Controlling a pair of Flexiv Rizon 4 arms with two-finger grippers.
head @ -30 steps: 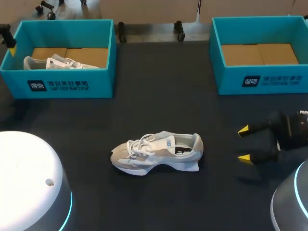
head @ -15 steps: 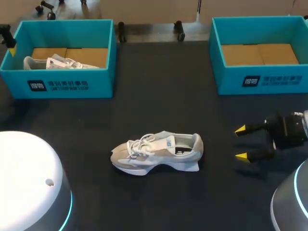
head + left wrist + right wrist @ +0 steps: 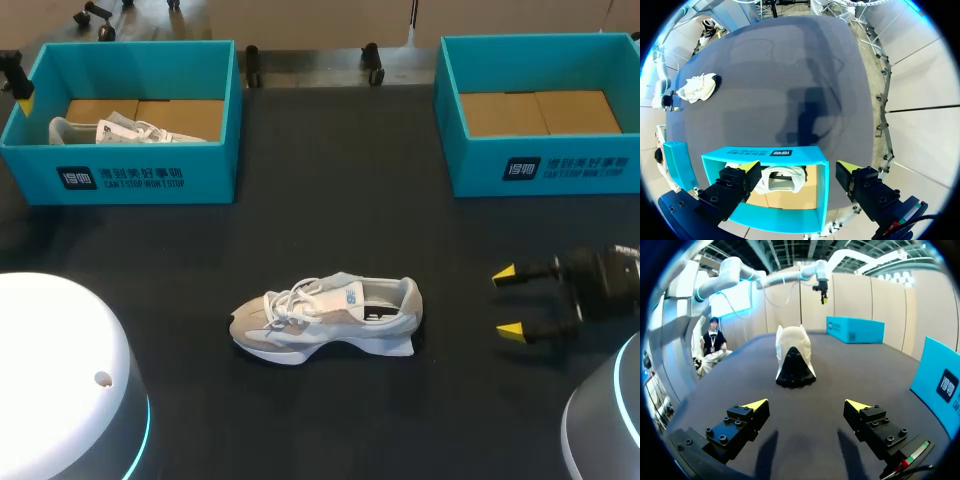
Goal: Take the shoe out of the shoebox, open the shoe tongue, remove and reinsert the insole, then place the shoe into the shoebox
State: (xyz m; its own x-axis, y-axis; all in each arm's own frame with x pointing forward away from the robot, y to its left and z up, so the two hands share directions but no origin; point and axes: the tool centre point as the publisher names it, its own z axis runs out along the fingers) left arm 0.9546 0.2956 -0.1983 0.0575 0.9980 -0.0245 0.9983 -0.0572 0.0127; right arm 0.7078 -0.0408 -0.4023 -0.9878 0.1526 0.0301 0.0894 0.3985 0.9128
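A grey and white shoe (image 3: 325,318) lies on its sole in the middle of the dark table, toe to the left. My right gripper (image 3: 508,300) hovers open to the right of its heel, well apart from it. In the right wrist view the shoe (image 3: 794,360) stands heel-first ahead of the open right gripper (image 3: 807,405). My left gripper (image 3: 797,170) hangs open above the left teal shoebox (image 3: 765,152), which holds a second white shoe (image 3: 782,180). The head view catches one yellow fingertip (image 3: 25,103) at that box's left edge.
The left shoebox (image 3: 130,175) with its shoe (image 3: 120,130) stands at the back left. A second teal shoebox (image 3: 540,165) with a bare cardboard floor stands at the back right. Two white arm bases fill the near corners.
My right gripper edged a little toward the shoe, then drifted back to the right, staying open. The shoe and the left arm have not moved.
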